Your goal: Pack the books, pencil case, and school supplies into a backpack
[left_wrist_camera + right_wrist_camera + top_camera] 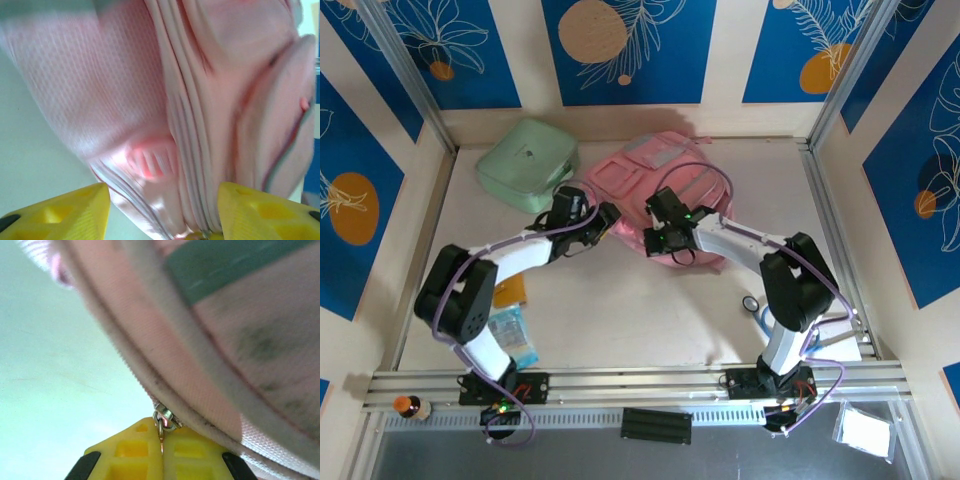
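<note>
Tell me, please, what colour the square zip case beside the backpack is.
The case is mint green, clearest in the top external view.

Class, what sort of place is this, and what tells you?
Probably a robot test cell: left arm and right arm bolted to an aluminium rail, blue printed panels walling the table with its pink backpack.

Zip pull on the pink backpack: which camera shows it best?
The right wrist view: the metal zip pull sits close up, pinched in the right gripper's shut jaws. From above, the backpack is plain but the pull too small to tell. The left wrist view gives blurred pink fabric and zip lines.
</note>
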`<action>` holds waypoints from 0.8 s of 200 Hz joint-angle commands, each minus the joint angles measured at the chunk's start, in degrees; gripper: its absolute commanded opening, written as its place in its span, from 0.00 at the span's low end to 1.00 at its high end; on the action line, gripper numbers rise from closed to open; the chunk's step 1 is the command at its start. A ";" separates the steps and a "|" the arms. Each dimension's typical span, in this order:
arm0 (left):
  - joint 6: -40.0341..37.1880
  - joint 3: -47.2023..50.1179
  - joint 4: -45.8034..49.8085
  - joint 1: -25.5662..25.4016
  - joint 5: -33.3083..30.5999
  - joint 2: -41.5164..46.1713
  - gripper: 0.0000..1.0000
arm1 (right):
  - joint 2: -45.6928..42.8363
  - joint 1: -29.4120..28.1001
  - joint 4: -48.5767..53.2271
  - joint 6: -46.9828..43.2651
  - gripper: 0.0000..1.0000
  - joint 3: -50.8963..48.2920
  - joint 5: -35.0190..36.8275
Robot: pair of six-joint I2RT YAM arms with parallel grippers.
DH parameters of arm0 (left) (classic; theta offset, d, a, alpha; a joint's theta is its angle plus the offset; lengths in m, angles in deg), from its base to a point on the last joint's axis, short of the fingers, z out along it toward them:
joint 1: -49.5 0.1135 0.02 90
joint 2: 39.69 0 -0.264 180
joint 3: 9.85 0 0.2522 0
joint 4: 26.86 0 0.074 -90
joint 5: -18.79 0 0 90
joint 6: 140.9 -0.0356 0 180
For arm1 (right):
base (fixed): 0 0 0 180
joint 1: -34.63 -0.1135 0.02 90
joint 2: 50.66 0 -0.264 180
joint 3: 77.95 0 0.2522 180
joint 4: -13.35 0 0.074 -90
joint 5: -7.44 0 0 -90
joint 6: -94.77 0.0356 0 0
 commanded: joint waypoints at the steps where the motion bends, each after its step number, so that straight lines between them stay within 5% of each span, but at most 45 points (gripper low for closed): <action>1: -0.07 3.54 -2.09 -0.23 -0.63 3.74 0.59 | 1.66 -1.77 -3.19 -0.62 0.00 4.38 -6.01; 73: 10.69 4.92 -19.55 -0.94 5.72 -2.34 0.55 | 2.22 -3.62 -2.83 1.81 0.00 6.27 -9.13; 160: 14.52 0.31 -21.71 -1.93 4.16 -9.27 0.33 | 0.02 -3.97 0.34 3.02 0.00 4.93 -7.98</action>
